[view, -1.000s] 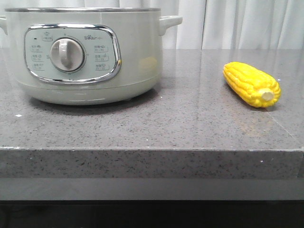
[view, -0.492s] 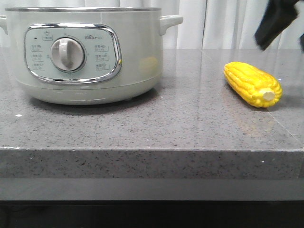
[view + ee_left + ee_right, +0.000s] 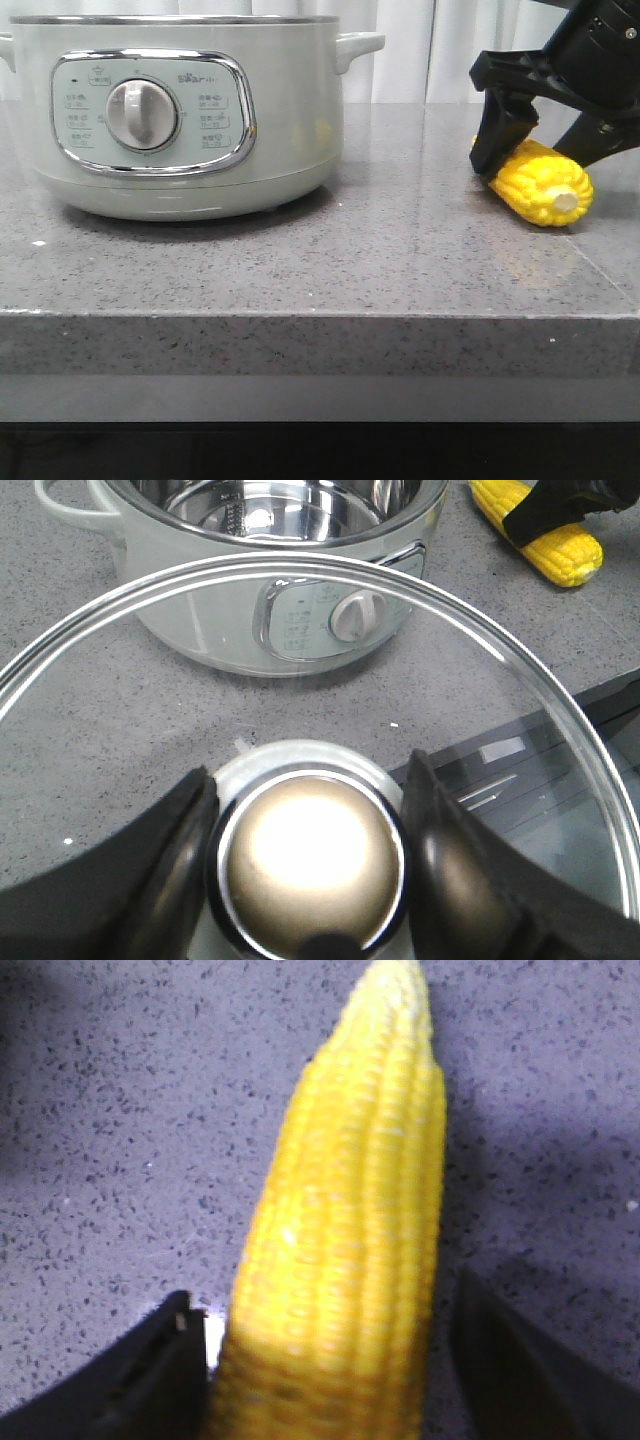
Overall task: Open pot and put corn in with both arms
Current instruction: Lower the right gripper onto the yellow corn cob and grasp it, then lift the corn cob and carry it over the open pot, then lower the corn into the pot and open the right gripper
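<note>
The pale grey-green pot [image 3: 190,110] stands at the left of the counter, its dial panel facing front. In the left wrist view the pot [image 3: 300,620] is open and its steel inside shows. My left gripper [image 3: 310,850] is shut on the round brass knob of the glass lid [image 3: 480,680] and holds the lid in the air in front of the pot. The yellow corn [image 3: 545,185] lies on the counter at the right. My right gripper [image 3: 548,150] is open and down over the corn [image 3: 350,1260], one finger on each side, with gaps showing.
The grey speckled stone counter [image 3: 320,270] has its front edge close to the camera. White curtains [image 3: 480,50] hang behind. About a third of the pot's width of bare counter lies between the pot and the corn.
My right gripper has come down from the upper right and now straddles the corn. The pot has not moved; the corn lies about where it was.
</note>
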`<control>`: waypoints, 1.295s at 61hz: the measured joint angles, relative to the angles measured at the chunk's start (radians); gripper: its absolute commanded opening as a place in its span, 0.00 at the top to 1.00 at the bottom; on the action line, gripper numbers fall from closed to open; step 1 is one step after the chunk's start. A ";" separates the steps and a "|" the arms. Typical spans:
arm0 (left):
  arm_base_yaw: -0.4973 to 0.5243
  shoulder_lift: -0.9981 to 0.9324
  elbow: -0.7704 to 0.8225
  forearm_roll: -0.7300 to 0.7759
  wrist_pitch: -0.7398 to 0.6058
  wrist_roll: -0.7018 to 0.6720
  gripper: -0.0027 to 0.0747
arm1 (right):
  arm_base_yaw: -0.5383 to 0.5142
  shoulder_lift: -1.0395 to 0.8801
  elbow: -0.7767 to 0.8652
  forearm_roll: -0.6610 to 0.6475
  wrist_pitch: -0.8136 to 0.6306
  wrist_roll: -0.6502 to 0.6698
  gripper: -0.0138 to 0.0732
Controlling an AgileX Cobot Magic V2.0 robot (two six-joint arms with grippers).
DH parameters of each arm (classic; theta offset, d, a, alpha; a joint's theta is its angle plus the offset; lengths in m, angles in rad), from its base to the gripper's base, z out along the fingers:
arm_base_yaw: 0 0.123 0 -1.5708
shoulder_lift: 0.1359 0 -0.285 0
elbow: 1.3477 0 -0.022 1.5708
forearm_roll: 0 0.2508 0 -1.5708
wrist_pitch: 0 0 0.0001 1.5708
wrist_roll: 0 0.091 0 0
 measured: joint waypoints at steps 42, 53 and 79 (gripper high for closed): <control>0.000 0.000 0.000 0.000 0.000 0.000 0.64 | 0.047 -0.055 -0.284 0.001 0.025 -0.013 0.54; 0.000 0.000 0.000 0.000 0.000 0.000 0.64 | 0.179 0.020 -0.463 0.001 0.026 -0.023 0.54; 0.000 0.000 0.000 0.000 0.000 0.000 0.64 | 0.426 0.292 -0.743 0.001 0.078 -0.034 0.54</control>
